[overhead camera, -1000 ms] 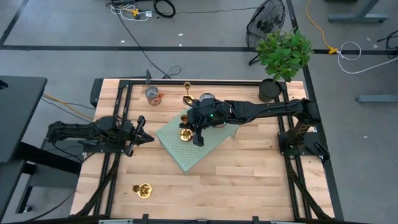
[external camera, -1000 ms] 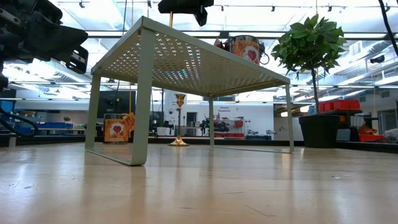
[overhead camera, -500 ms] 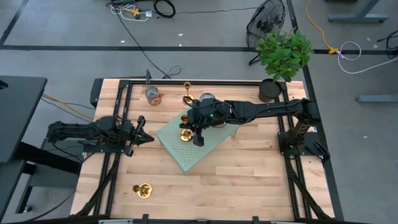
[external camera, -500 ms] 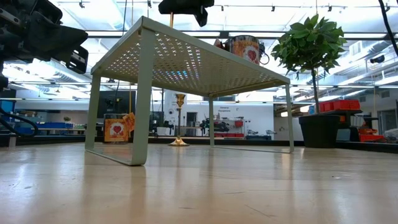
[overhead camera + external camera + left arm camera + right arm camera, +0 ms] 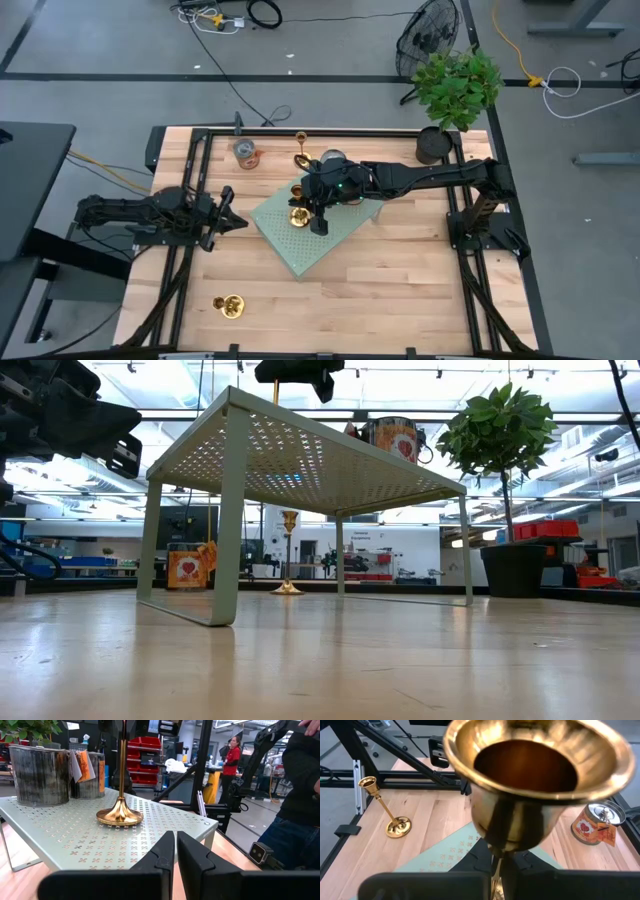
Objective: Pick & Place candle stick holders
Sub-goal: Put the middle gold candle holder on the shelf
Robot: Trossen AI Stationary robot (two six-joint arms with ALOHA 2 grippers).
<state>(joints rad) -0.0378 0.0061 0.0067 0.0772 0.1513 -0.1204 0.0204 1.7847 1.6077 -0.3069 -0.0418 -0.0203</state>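
Looking straight down, the high view shows the right gripper (image 5: 312, 212) over the green perforated shelf (image 5: 335, 243), clamped on a candle stick holder (image 5: 298, 215) whose round base rests on the shelf top. Only the left wrist view makes that contact plain: the gold base (image 5: 119, 816) sits flat on the shelf beside two tin cans (image 5: 40, 775), stem upright. The right wrist view adds the holder's cup (image 5: 540, 775) looming close above the closed fingers pinching the stem. A second holder (image 5: 301, 152) stands on the table behind the shelf, seen upright under the shelf in the low view, and a third (image 5: 232, 305) lies near the table's front left, visible from above and in the right wrist view. The left gripper (image 5: 238, 223) waits left of the shelf, fingers pressed together and empty.
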